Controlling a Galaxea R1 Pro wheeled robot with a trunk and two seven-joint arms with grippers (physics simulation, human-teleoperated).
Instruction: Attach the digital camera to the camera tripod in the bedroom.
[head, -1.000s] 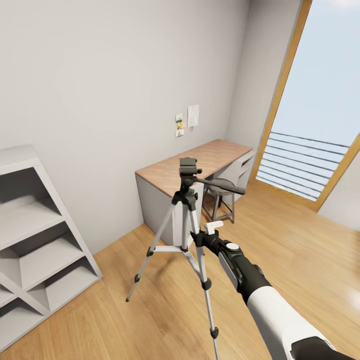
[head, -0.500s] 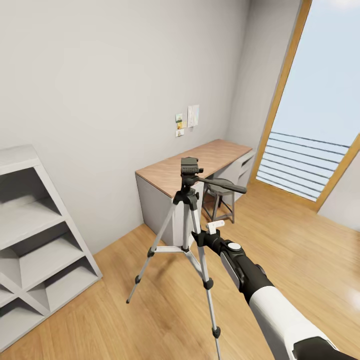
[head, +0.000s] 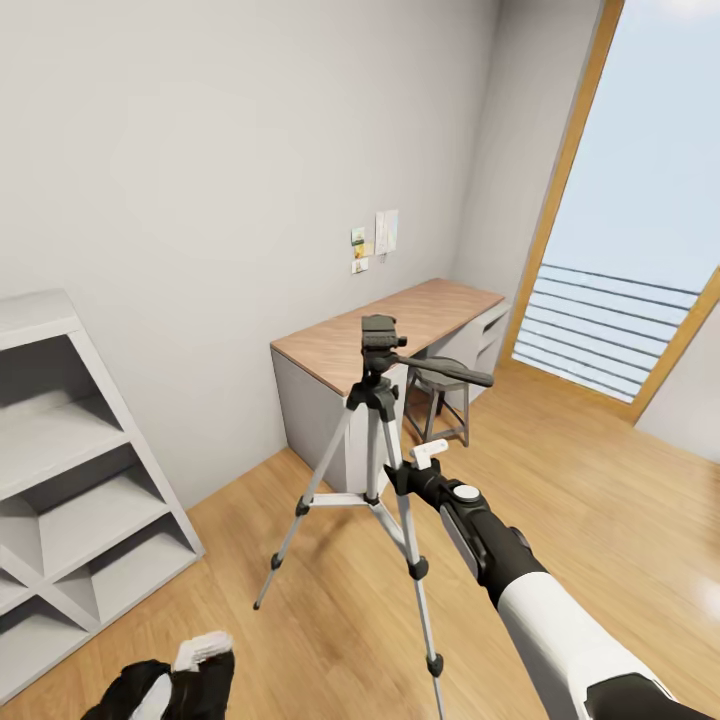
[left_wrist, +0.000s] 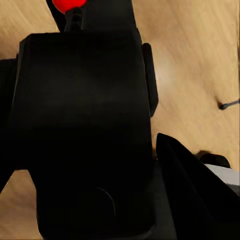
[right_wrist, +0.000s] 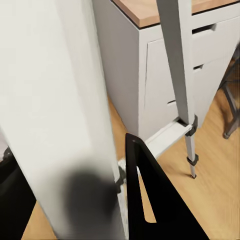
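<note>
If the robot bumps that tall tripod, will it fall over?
Probably fairly easily. The camera tripod stands tall on three thin legs with small feet on smooth wood floor, so it may slide or tip. Its black head sits high, and the right claw at its leg could nudge it.

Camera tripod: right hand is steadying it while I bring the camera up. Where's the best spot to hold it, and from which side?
Grip the camera tripod on the leg facing the robot, just under the black collar, where the right gripper already sits. Coming from the robot's side seems safest: the pan handle juts right up top, and the head must stay free for mounting. Whether the fingers are closed, I can't tell.
</note>
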